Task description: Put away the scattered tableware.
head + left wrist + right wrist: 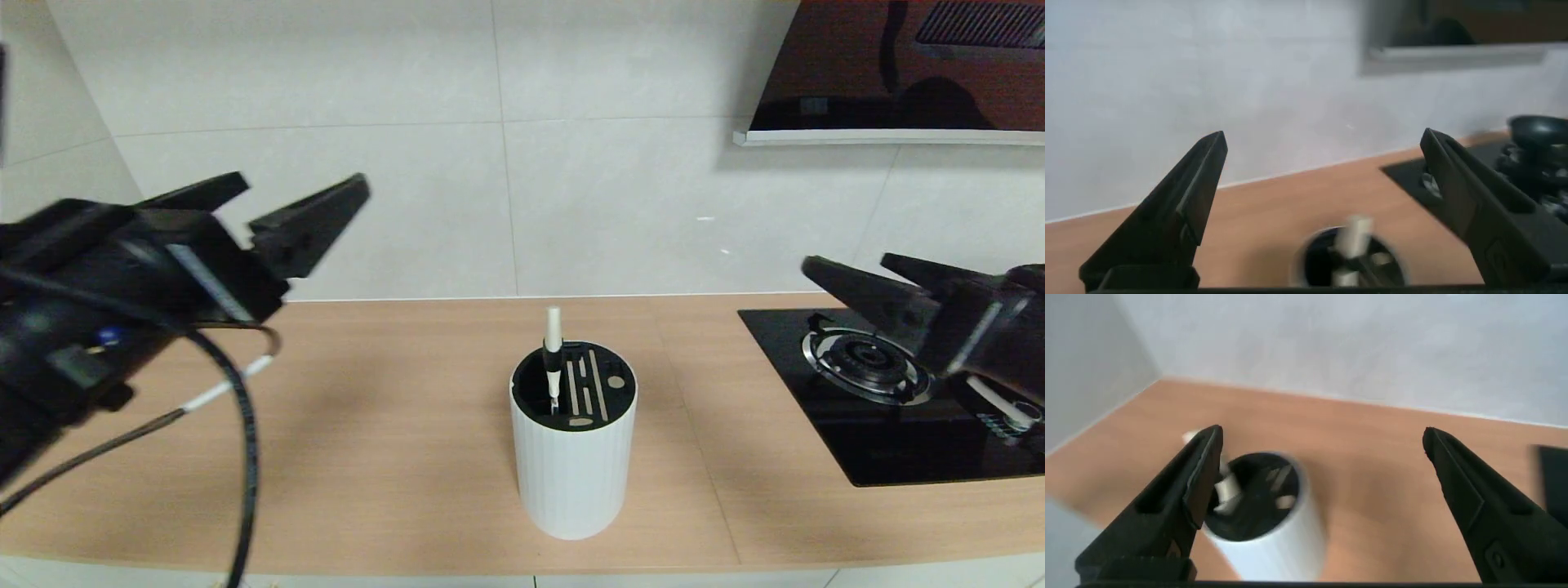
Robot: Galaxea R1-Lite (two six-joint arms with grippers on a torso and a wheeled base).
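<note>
A pale wooden bench [367,425] runs along a wall [490,163] of large light grey tiles. Near the middle of the bench, towards its front edge, a white ribbed cylindrical holder [574,474] stands upright. Its top is a black insert with one large opening on its left side, several narrow slots and a few small round holes.

A single utensil [553,343] with a white handle and a dark collar stands upright in the large opening on the left of the holder's top. Its handle pokes well above the rim, and its working end is hidden inside.

The left gripper [302,184] hangs in the air to the left of the holder, higher than its rim and well apart from it. Its two black fingers are spread wide with nothing between them. A black cable [245,441] loops down from that arm.

The right gripper [845,263] hangs to the right of the holder, also well apart from it. Its fingers are likewise spread and empty.

To the right of the holder, a black glass cooktop [865,441] with a round burner [865,363] is set into the bench, beneath the right gripper. High on the wall above the cooktop is a dark glossy range hood [898,73].
</note>
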